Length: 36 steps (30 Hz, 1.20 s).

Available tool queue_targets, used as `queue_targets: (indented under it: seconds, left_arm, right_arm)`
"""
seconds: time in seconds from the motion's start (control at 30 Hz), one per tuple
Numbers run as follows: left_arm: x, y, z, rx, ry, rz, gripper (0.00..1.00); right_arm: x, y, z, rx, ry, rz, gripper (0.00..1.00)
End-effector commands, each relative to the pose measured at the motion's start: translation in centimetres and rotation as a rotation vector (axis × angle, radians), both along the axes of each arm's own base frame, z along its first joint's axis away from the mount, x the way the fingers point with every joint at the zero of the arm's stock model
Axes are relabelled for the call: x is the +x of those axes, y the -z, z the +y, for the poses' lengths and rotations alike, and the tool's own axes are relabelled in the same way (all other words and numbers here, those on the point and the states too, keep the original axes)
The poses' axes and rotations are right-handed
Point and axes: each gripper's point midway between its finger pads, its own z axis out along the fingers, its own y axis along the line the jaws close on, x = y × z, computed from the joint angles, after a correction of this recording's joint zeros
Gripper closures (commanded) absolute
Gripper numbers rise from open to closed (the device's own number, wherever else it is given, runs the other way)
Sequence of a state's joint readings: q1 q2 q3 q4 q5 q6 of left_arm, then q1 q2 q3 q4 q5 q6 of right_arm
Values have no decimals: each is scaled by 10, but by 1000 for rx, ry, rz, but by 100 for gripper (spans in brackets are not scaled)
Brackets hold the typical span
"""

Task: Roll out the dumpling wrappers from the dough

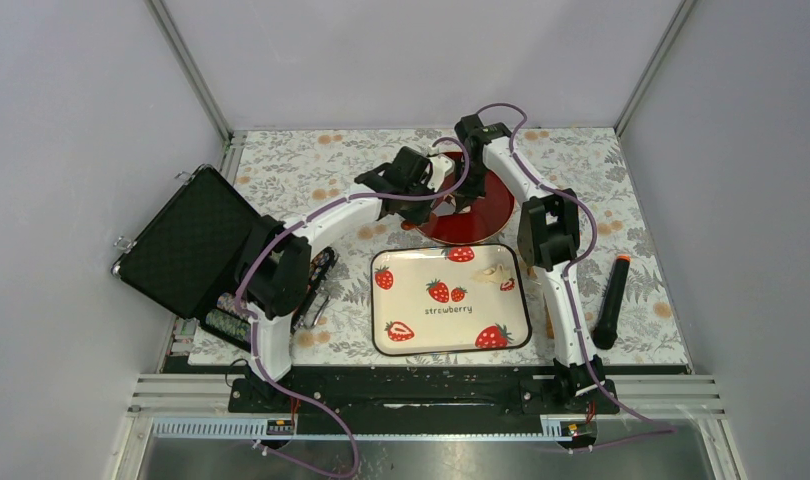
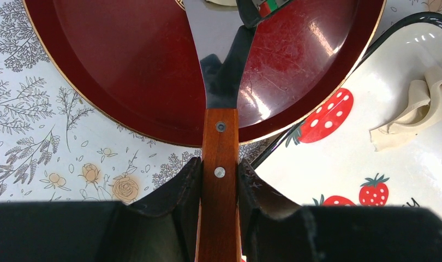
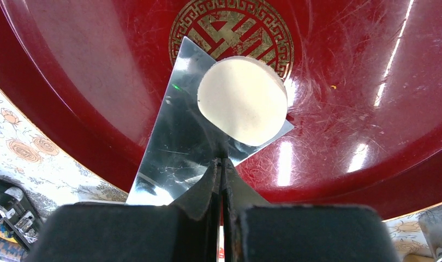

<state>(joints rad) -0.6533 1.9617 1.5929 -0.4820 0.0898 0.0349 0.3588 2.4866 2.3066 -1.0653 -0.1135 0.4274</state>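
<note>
The dumpling wrapper you care about is a pale round disc lying flat on the spatula blade. It sits just ahead of your right jaws and a little to their right, its far edge over the gold emblem of the red plate. Your right jaws are pressed together with nothing showing between them, their tips just short of the disc's near edge. My reading is that you hold them shut to make one narrow pusher for sliding the disc off the steel, not to pinch it. Whether the tips touch the blade I cannot tell. Your left jaws pinch the wooden handle of that spatula, so the blade reaches straight ahead of them over the plate, likely to let the disc come off onto the plate's middle. The rest of the dough, a folded ragged scrap, lies on the strawberry tray, ahead and well to the right of the left jaws. The tray sits beside the plate on the flowered counter. I judge this the transfer step: push gently, since so thin a disc could crease or cling to the blade
</note>
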Motion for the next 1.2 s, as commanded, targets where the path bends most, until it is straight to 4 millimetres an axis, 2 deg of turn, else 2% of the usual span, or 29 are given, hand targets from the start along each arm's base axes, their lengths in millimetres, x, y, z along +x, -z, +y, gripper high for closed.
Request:
queue_targets:
  seconds: [0.0, 0.53, 1.03, 1.17]
  left_arm:
    - [12, -35, -5, -39, -4, -91, 100]
    - [2, -63, 6, -40, -1, -130, 100]
    - [-12, -81, 19, -30, 16, -153, 100]
    - [-19, -89, 25, -41, 9, -166, 100]
  right_arm:
    - [-2, -1, -1, -35, -19, 0, 100]
    - [-4, 8, -7, -70, -23, 22, 100]
    - [-3, 8, -6, -69, -25, 24, 100]
    - [-5, 2, -5, -57, -32, 21, 100]
